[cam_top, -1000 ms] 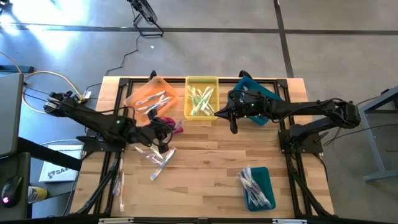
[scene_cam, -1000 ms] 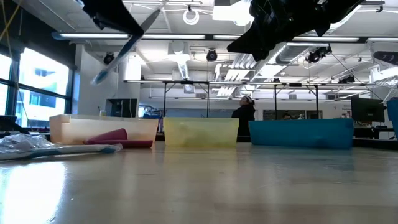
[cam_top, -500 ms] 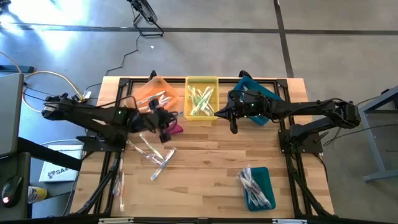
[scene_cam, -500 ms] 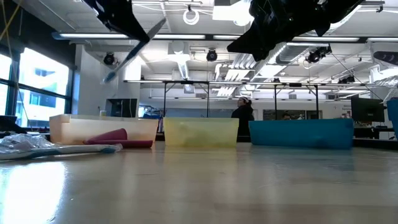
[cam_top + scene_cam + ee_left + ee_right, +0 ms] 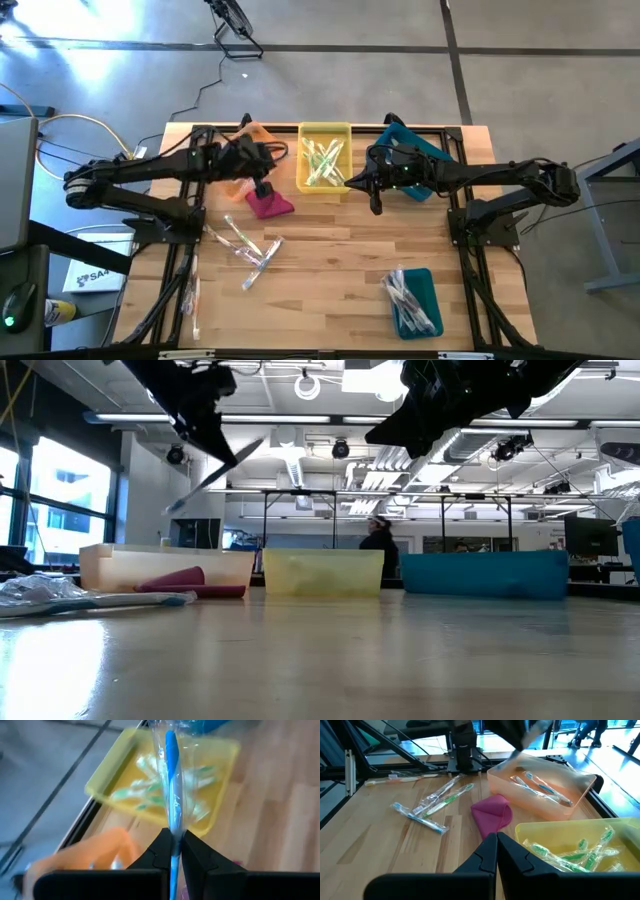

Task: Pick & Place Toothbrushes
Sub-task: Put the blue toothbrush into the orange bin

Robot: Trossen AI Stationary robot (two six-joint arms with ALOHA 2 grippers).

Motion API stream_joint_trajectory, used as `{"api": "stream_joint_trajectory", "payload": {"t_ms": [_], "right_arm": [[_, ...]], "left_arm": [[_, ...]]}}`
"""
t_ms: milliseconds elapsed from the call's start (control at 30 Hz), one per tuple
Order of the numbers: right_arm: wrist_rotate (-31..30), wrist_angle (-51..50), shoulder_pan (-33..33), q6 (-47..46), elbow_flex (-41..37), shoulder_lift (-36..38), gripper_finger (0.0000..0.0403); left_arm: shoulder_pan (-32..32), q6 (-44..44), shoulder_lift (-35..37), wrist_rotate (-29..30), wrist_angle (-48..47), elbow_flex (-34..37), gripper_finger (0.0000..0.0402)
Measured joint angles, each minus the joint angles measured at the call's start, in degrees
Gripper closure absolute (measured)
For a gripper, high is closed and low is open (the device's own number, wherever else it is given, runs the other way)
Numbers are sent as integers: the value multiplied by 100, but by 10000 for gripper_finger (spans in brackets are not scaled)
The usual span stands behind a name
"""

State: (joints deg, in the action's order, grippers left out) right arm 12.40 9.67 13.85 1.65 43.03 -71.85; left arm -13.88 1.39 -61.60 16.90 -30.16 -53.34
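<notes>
My left gripper (image 5: 268,165) hovers above the orange bin (image 5: 255,132), shut on a blue toothbrush (image 5: 171,780) in a clear wrapper. In the low view the toothbrush (image 5: 215,475) slants down from that gripper (image 5: 205,415). More wrapped toothbrushes (image 5: 245,245) lie flat on the wood, and others lie in the orange bin (image 5: 540,785), the yellow bin (image 5: 323,160) and the near teal bin (image 5: 415,300). My right gripper (image 5: 376,205) waits shut in the air between the yellow bin and the far teal bin (image 5: 410,150), touching nothing. My left gripper pinches the wrapped blue toothbrush between its two fingers (image 5: 195,857), on the handle (image 5: 172,837). Most of the brush sticks out ahead of the fingertips. The brush is lifted clear of the table and slants downward in the low view.
A magenta cloth lump (image 5: 270,203) lies on the table just near of the orange bin. Three bins line the far edge of the table. Another toothbrush (image 5: 190,295) lies by the left edge. Bare wood (image 5: 330,250) spans the middle. A person (image 5: 378,540) walks in the room behind.
My left gripper has carried the blue toothbrush from above the loose pile toward the table's far edge, over the magenta cloth and above the orange bin, staying shut on it. The brush has stayed lifted clear. The person in the background has walked left.
</notes>
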Motion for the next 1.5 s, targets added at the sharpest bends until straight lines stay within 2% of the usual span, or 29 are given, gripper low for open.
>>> {"api": "stream_joint_trajectory", "payload": {"t_ms": [300, 800, 1200, 1500], "right_arm": [[0, 0, 0, 11, 0, 0, 401], [0, 0, 0, 13, 0, 0, 401], [-12, -2, 0, 15, 0, 0, 400], [-22, -2, 0, 15, 0, -2, 400]], "left_arm": [[-1131, 9, 0, -298, -729, 0, 384], [-2450, 138, -73, -285, -597, 217, 384], [-2716, -15, -520, -307, 79, 880, 384], [-2712, -39, -973, -298, 221, 916, 384]]}}
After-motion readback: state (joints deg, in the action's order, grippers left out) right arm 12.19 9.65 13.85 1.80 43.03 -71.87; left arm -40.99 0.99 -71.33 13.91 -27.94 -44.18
